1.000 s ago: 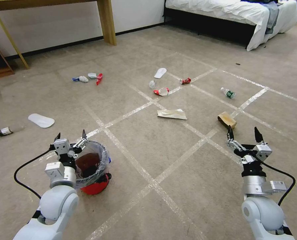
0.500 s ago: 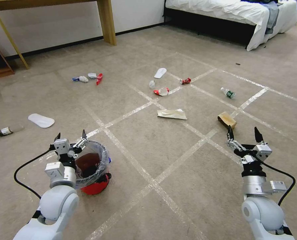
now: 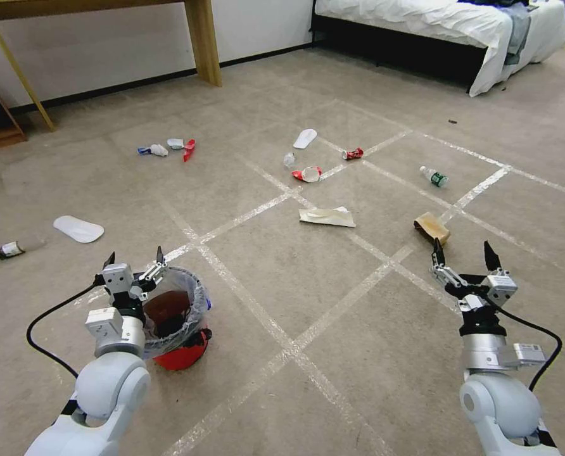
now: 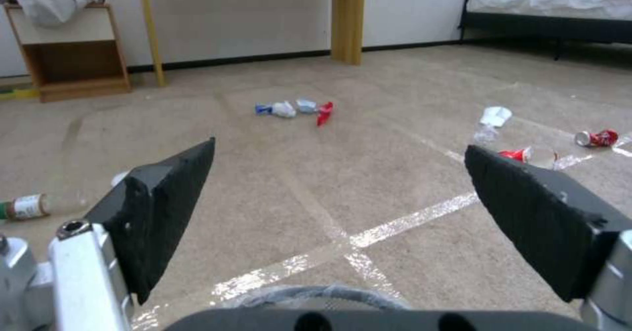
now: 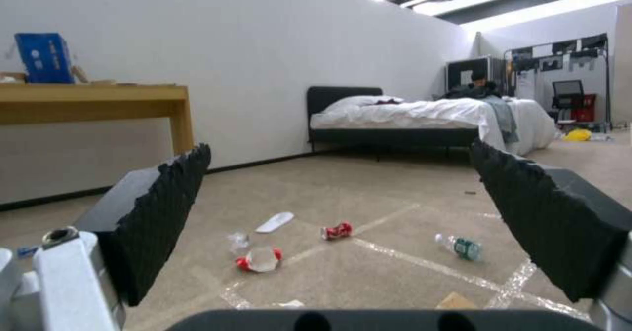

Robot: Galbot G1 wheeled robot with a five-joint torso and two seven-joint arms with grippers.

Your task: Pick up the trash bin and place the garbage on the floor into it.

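- Nothing has moved since a second ago: both arms hang where they were, litter unshifted.
- Left gripper point(image 3: 134, 258), fingers spread, empty, hovers over the trash bin point(image 3: 180, 316) rim at its 10 o'clock; bin upright, mouth up, on the floor point(image 3: 333, 316).
- Right gripper point(image 3: 464, 253), spread, empty; brown paper bag point(image 3: 432, 227) lies near at its 11 o'clock, long axis running 10 to 4.

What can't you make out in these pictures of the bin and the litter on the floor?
- Trash bin: in the head view the left arm covers its left side; its dark inside hides any contents.
- Left gripper: open over the rim; contact unclear.
- Wrappers: too small to identify.
- Brown paper bag: cut off in the right wrist view by the gripper body.
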